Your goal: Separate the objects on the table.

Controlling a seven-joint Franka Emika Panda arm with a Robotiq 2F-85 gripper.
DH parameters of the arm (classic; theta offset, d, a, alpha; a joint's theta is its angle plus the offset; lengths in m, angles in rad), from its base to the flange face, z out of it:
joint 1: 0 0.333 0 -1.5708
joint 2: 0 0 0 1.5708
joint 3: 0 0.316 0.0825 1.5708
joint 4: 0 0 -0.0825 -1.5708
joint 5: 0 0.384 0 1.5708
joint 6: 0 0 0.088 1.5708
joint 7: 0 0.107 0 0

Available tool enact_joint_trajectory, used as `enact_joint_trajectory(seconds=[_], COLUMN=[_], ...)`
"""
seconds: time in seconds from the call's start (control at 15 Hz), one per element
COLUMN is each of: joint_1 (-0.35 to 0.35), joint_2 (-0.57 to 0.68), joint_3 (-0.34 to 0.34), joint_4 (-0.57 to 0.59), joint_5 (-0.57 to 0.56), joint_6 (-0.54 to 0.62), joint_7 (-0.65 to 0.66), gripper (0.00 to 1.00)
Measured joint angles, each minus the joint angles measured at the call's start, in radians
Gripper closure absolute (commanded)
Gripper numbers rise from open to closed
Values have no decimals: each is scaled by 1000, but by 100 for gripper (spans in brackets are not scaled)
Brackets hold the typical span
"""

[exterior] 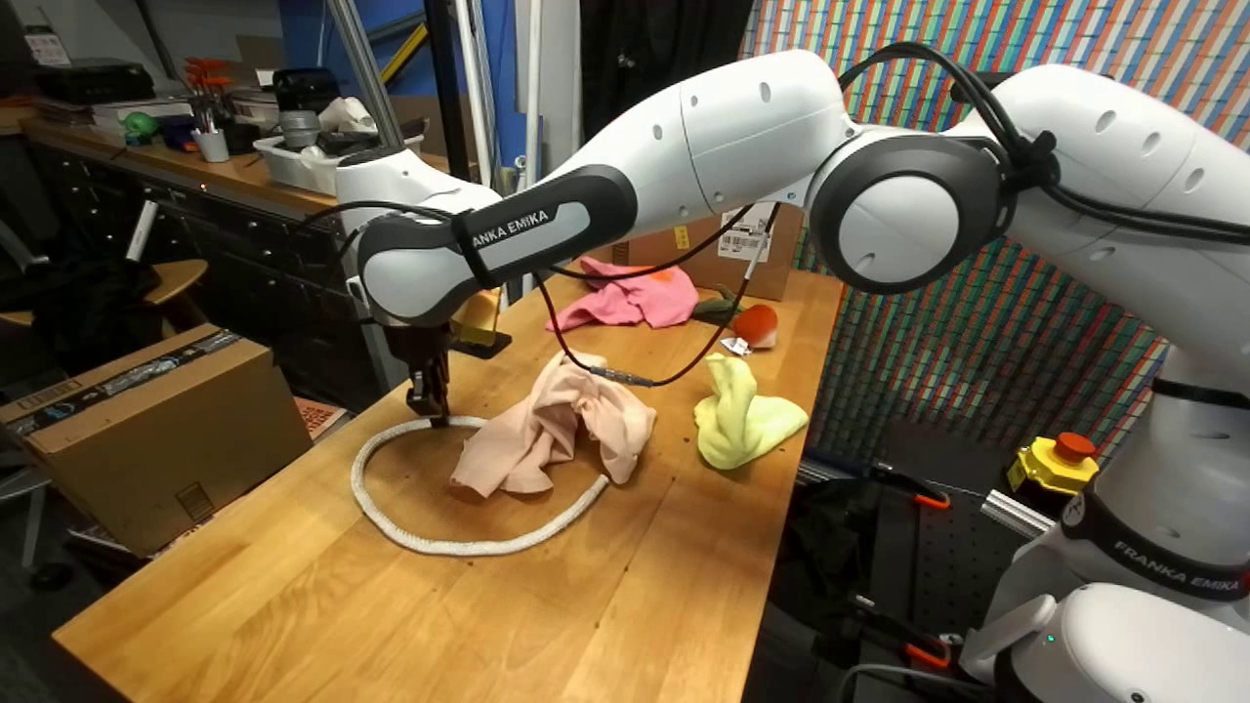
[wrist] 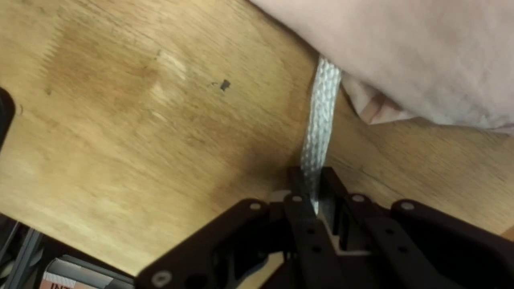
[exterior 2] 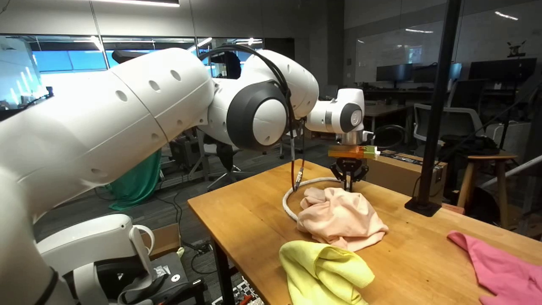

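Gripper (wrist: 312,173) nearest, pinching white rope (wrist: 322,110); likely light, bendy. Best hold: bare stretch beside peach cloth (wrist: 417,56).

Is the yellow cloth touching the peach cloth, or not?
Apart. In an exterior view, a strip of table shows all along between the peach cloth and the yellow cloth.

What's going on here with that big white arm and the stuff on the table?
A white robot arm has its pincer closed on a pale rope that lies curved on the wooden table. Near the pincer, the rope runs under a crumpled peach cloth, so the two are not yet apart. A yellow cloth and a pink cloth lie apart from them. The arm may draw the rope out next, since the job is to separate things.
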Motion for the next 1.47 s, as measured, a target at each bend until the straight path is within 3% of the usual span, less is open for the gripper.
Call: enact_joint_trajectory(seconds=[0.93, 1.0, 1.13, 1.47], joint_1=[89, 90, 89, 88], joint_2=[-33, -32, -29, -22], joint_3=[-16, -23, -41, -84], joint_4=[10, 10, 10, 10], joint_5=[-16, -20, -28, -46], joint_6=[-16, -18, -21, -37], joint_7=[85, 89, 96, 113], gripper=[85, 59, 52, 14])
